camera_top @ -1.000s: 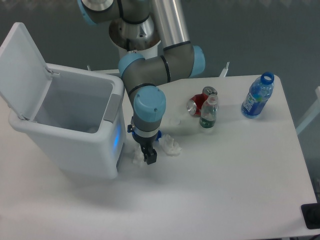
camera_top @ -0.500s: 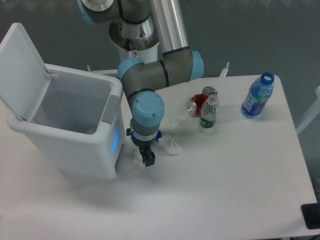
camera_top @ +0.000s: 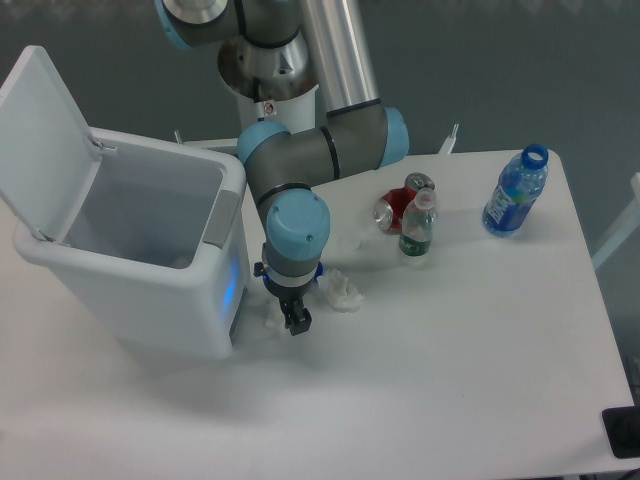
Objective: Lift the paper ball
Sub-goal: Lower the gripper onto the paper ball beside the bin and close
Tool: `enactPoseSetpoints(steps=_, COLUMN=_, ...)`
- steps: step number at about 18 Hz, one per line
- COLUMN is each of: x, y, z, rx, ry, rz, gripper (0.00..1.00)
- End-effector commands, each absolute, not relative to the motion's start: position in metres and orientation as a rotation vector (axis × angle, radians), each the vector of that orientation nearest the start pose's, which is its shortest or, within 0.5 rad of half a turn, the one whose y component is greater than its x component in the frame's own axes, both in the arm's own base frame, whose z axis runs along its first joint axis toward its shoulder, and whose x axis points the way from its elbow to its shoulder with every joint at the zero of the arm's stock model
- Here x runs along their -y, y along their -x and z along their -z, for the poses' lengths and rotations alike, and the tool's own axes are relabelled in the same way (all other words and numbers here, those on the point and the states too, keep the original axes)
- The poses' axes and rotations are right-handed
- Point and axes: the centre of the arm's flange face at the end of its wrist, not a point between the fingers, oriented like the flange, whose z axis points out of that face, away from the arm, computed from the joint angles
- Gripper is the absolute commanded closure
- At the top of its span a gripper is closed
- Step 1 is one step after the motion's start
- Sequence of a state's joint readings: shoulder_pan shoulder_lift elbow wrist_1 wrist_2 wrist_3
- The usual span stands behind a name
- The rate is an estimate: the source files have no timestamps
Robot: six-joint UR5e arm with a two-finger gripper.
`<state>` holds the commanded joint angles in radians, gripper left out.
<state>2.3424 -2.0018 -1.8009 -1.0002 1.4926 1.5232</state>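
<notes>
A robot arm reaches down at centre left of the frame, its end effector lowered to the white surface just right of an open white bin. The paper ball lies at the tool's left side, touching or nearly touching it, close to the bin's lower right corner; only a sliver of the wad shows past the dark fingers. Whether those fingers are spread or pressed together cannot be told from this angle. A flatter white paper wad sits just up and right of the tool, and further right stand a red can, a small green bottle and a blue bottle. To do the grasp well, the tool would seem to need the ball centred between its fingers, which likely means a small shift toward the bin before closing, keeping clear of the bin wall and the other wad. The ball looks roughly round, so no long axis or heading can be made out.
</notes>
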Motion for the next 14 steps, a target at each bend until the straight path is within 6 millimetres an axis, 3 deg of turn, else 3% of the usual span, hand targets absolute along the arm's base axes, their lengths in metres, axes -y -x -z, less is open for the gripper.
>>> enactPoseSetpoints(steps=4, x=-0.5126, y=0.3050, z=-0.2028, rx=-1.085, ry=2.929, rz=0.154, gripper=0.83)
enactPoseSetpoints(steps=7, x=-0.5125, y=0.3067, z=-0.2031, rx=-1.083, ry=2.942, rz=0.144, gripper=0.95)
enactPoseSetpoints(steps=14, x=-0.5144, y=0.3086, z=-0.2053, rx=-1.034, ry=2.960, rz=0.135, gripper=1.00)
